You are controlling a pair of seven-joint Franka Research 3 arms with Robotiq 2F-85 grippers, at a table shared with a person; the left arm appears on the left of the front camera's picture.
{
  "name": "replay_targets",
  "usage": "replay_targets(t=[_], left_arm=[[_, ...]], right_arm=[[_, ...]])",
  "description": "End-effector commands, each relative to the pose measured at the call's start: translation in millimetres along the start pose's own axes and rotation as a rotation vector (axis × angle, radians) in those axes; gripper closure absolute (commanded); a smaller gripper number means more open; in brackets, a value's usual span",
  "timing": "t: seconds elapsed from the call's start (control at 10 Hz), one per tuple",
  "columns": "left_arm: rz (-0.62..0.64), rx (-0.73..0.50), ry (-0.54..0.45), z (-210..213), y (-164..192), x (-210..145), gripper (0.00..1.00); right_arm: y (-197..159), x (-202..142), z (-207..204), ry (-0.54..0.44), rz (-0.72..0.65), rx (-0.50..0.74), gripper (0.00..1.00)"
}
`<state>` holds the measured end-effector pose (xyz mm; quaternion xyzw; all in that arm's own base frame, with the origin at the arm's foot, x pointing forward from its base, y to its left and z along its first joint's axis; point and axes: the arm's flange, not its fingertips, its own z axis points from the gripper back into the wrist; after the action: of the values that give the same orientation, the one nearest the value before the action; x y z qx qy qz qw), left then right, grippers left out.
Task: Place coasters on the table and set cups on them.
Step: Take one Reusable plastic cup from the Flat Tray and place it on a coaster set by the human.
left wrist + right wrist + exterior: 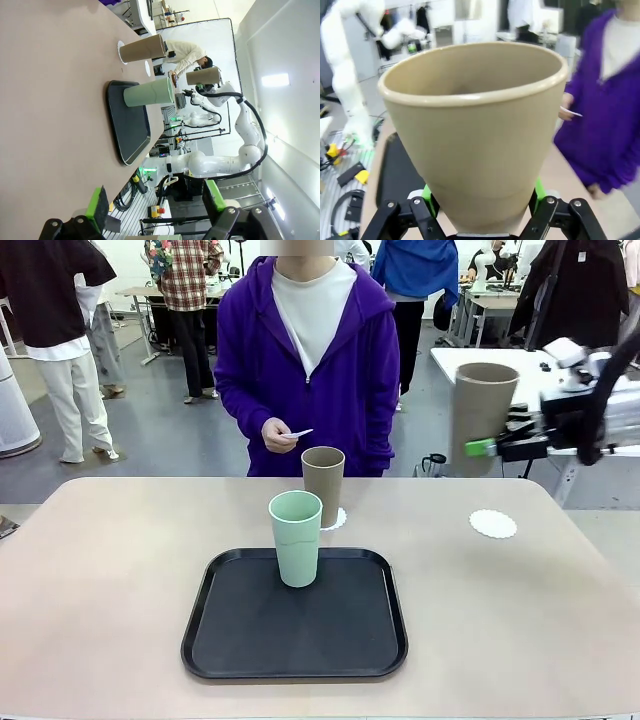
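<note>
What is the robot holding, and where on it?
The right tool holds a tan-brown cup, pinched low on its sides near the base. The left tool holds nothing.

My worktop [120,570]: smooth beige-tan top, rounded far corners, spans lower half of frame. Black rounded-square tray [300,635] lies flat on it at lower centre, sides square to my edge. White scalloped coaster [493,524] lies flat at centre right, well apart from tray, its top bare. Second coaster [338,519] at centre of frame, just beyond tray's far edge; only its right scalloped edge shows. Worktop left of tray is plain tan surface.
</note>
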<state>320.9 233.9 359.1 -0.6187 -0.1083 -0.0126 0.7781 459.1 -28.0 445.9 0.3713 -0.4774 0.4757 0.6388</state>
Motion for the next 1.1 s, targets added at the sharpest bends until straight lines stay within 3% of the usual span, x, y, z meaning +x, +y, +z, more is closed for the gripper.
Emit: replay_targets(t=[0.0,0.3,1.0], left_arm=[[-0.004,0.0,-0.004,0.6,-1.7,-0.5,0.0],[-0.004,0.0,-0.004,0.6,-1.7,-0.5,0.0],[-0.004,0.0,-0.004,0.6,-1.7,-0.5,0.0]], right_arm=[[-39.0,-14.1,34.6,-0.049,-0.049,-0.072,0.19],[-65.9,-32.4,84.6,-0.079,-0.106,-0.166,0.19],[-66.6,-41.3,88.8,-0.058,-0.105,-0.174,0.19]])
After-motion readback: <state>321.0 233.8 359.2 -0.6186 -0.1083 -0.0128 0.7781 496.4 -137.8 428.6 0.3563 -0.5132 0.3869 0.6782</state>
